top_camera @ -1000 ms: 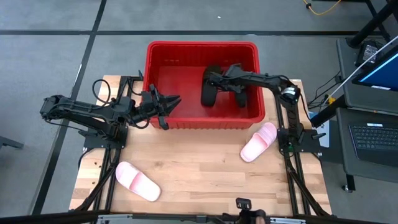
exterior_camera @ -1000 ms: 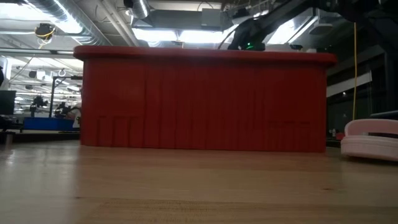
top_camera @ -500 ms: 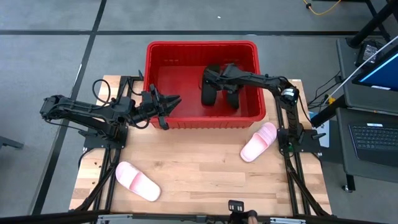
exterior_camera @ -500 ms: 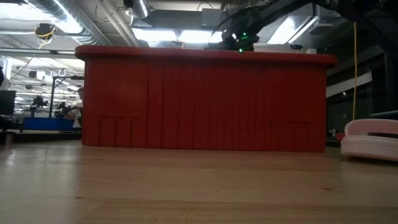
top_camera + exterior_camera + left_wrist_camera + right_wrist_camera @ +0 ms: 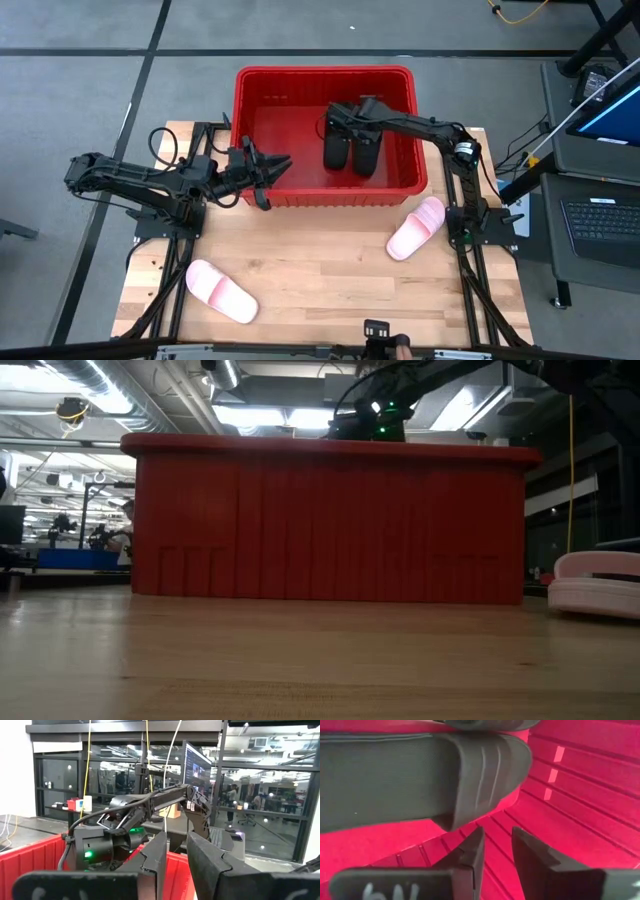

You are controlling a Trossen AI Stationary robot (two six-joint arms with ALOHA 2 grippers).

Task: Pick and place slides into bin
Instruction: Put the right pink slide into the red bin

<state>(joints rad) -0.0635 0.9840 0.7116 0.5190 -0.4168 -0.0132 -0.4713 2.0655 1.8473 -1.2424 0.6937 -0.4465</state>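
Note:
The red bin (image 5: 322, 72) stands at the table's far middle; the low view shows its near wall (image 5: 330, 525). Two black slides lie side by side on its floor, one to the left (image 5: 337, 148) and one to the right (image 5: 366, 152). My right gripper (image 5: 336, 114) hangs inside the bin over their far ends, its fingers a narrow gap apart (image 5: 497, 837), touching nothing. One black slide (image 5: 420, 775) lies just beyond the fingertips. My left gripper (image 5: 283, 162) waits slightly open at the bin's left near corner. Two pale pink slides lie sole-down on the table, one at the near left (image 5: 222, 291) and one at the right (image 5: 416, 227).
The bin's left half shows bare red floor (image 5: 280, 130). The right arm (image 5: 150, 810) reaches over the bin's rim. The pink slide on the right shows at the low view's right edge (image 5: 598, 582). Bare wood lies between the two pink slides (image 5: 320, 270).
My right gripper has gone toward the table's left and far edge inside the bin. The right-hand black slide has shifted left from a slanted pose and now lies straight beside the other black slide.

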